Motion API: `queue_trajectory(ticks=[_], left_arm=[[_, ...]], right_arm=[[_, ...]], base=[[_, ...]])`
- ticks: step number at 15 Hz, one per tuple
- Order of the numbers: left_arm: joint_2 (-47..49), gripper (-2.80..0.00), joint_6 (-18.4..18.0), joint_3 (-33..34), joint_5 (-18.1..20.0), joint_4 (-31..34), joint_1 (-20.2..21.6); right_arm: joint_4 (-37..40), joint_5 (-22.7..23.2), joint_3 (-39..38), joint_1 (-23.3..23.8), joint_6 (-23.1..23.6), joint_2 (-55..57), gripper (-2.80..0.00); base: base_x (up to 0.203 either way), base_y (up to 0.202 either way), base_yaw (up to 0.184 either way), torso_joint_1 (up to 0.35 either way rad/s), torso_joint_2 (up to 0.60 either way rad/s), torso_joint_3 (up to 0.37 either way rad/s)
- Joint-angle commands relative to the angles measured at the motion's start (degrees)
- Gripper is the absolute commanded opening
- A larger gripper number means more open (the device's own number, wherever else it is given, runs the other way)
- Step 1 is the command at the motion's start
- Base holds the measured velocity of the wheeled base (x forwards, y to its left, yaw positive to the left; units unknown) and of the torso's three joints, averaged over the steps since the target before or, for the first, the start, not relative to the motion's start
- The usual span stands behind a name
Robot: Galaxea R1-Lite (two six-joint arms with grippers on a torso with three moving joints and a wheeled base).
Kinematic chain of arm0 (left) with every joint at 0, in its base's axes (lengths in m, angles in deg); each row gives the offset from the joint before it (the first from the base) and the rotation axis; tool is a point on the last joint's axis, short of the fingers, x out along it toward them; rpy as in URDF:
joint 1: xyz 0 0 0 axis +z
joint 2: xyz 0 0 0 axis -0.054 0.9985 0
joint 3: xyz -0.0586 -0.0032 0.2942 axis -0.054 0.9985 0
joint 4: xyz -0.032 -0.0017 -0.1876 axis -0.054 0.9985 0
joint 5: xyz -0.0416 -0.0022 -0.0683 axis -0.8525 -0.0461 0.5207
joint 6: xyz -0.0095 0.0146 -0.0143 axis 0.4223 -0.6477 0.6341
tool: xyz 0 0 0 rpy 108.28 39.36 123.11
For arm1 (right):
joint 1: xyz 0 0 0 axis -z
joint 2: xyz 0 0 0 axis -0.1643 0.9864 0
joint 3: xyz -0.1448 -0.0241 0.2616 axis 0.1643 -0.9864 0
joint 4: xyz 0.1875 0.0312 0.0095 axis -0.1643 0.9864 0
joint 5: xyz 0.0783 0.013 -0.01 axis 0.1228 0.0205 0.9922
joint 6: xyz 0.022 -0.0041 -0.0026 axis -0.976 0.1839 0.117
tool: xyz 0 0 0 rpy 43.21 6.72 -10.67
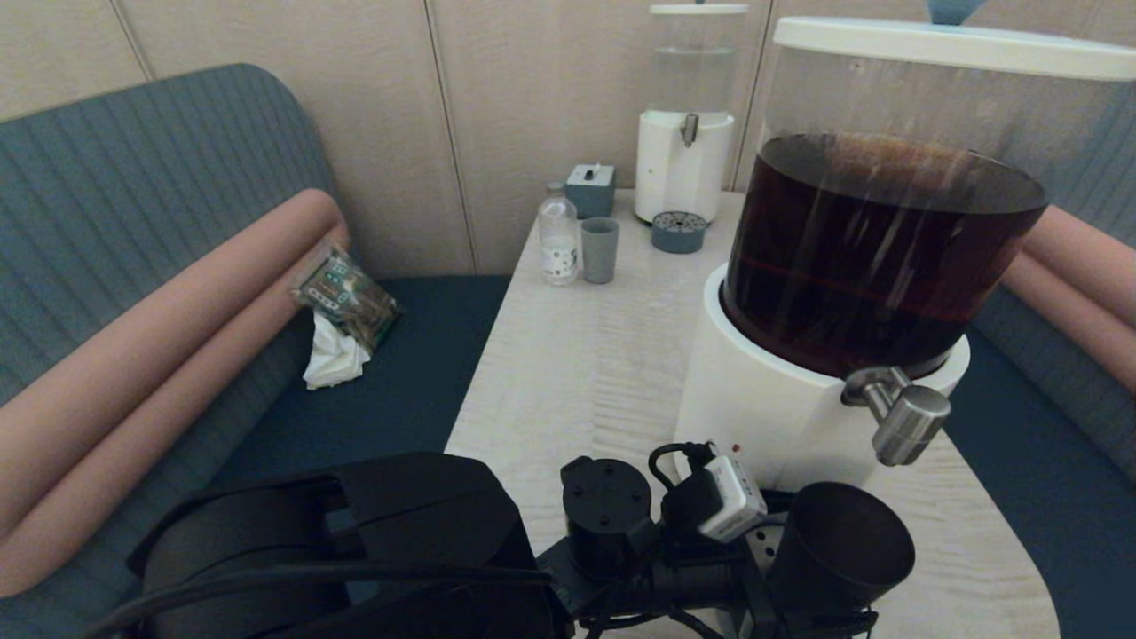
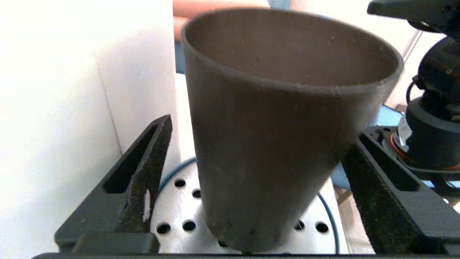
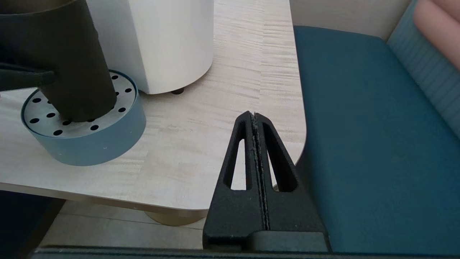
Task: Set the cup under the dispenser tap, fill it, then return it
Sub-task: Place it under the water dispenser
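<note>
Cup (image 1: 839, 546) stands on drip tray (image 3: 86, 144) near surface's front edge, below tap (image 1: 901, 417) — placing step about finished. Left gripper (image 2: 251, 172) jaws spread either side, grip unclear. Right gripper (image 3: 256, 144) jaws closed, empty, beside front right corner. Next — likely work tap knob.

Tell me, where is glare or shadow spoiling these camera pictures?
Left wrist view: glare washes out the dispenser's white base beside the cup, which the open left pincer straddles. Head view: pale reflections streak the clear tank of dark liquid. Right wrist view: even light, only a soft shadow under the white base; the shut right pincer idles near the table corner.
</note>
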Motion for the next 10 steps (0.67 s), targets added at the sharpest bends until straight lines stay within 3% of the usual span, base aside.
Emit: queue_trajectory(ticks=[1,10], left_arm=[[-1.0,0.0,0.0,1.6,0.2,-0.5,0.0],[-11.7,0.0,-0.2,19.0,-0.1,-0.5,0.1]], right_arm=[[0.0,0.0,-0.2,0.0,0.1,0.0,-2.8],[0.0,0.0,-0.2,0.0,0.1,0.0,-2.8]], base=[[0.0,0.0,0.0,0.0,0.0,0.0],[0.0,0.0,0.0,0.0,0.0,0.0]])
